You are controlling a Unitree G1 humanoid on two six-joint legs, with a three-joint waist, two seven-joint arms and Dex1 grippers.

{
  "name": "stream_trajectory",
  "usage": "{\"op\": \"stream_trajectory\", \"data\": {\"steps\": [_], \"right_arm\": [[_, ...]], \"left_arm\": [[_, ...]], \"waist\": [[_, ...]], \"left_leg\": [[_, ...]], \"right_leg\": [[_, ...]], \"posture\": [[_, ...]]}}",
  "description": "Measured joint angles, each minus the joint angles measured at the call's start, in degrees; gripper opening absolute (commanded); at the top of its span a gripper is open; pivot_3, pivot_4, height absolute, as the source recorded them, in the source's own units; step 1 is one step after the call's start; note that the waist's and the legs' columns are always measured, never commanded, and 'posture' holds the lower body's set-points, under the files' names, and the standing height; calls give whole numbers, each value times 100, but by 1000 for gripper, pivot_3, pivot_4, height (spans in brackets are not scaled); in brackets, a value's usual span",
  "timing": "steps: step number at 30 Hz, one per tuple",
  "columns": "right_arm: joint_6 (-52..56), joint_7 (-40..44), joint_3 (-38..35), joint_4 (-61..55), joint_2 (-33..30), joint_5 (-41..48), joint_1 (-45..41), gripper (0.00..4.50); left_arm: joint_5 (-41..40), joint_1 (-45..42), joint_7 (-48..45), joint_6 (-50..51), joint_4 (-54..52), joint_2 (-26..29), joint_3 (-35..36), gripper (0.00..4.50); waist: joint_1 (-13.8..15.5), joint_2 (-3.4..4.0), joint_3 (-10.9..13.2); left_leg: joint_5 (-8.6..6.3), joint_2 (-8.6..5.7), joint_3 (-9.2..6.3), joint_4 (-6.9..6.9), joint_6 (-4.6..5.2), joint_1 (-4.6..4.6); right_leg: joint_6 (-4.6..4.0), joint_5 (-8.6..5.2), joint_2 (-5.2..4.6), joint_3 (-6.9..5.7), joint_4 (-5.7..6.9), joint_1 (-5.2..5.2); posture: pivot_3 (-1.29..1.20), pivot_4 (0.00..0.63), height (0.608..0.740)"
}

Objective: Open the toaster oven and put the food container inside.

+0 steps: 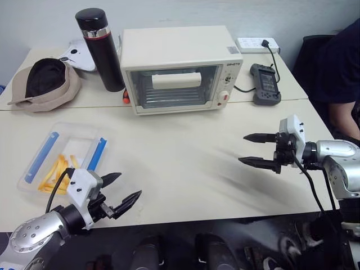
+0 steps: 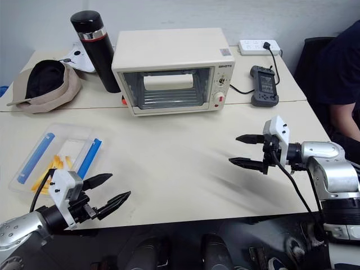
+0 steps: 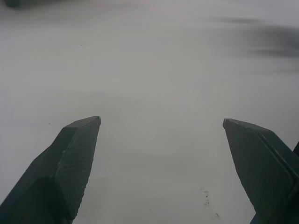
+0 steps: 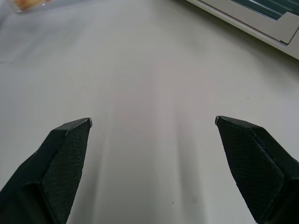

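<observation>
Cream-white, the toaster oven (image 1: 180, 68) stood shut, well beyond the right gripper (image 1: 260, 151), which gaped empty; best hook its bar handle (image 1: 175, 80) squarely. The left gripper (image 1: 124, 191), likewise spread and empty, hung just beside the food container (image 1: 59, 160).

A person (image 1: 340, 79) in dark clothing is sitting cut off by the right edge, showing just an arm and part of the torso. The toaster oven (image 4: 261, 14) is appearing in the right wrist view as a mere corner at the frame's edge. The black bottle (image 1: 101, 48) is hiding part of a white object (image 1: 79, 53) behind it. The oven's brand lettering is reading too small to make out.
</observation>
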Motion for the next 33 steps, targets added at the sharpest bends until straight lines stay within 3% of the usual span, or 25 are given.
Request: {"op": "stream_trajectory", "data": {"steps": [15, 20, 24, 28, 33], "right_arm": [[153, -166, 3, 10, 96, 8, -90, 4437], [469, -402, 4, 161, 602, 181, -672, 4437], [530, -653, 53, 576, 1084, 169, -1357, 4437], [327, -971, 273, 1754, 1831, -118, -2387, 4437], [-507, -1212, 465, 3518, 2481, -635, -3616, 4437]], "left_arm": [[-165, -112, 193, 20, 207, -110, 144, 4467], [-1165, -632, 377, 300, 199, -49, 517, 4467], [-2318, -1162, 574, 536, 189, 417, 945, 4467], [-3504, -1925, 821, 673, 387, 1239, 1314, 4467], [-4069, -2365, 840, 788, 688, 2112, 1662, 4467]], "waist": [[-1, 0, 0], [-11, 0, 0], [-14, 1, 1], [-48, 2, 2], [-93, 7, 5]], "left_leg": [[2, 0, 0, 1, 2, 1], [6, 1, -4, 2, -3, 2], [9, -1, -6, 3, -6, 1], [14, -2, -4, 9, -8, 1], [17, -4, -1, 3, -8, -3]], "right_leg": [[2, 1, 0, 0, 3, 1], [3, 2, 0, -1, 13, 0], [3, 2, 0, -4, 14, -1], [3, 2, 3, -6, 26, -3], [3, 1, 9, -6, 44, -7]], "posture": [[0, 150, 740], [0, 150, 740], [0, 150, 740], [0, 150, 740], [0, 150, 740]]}}
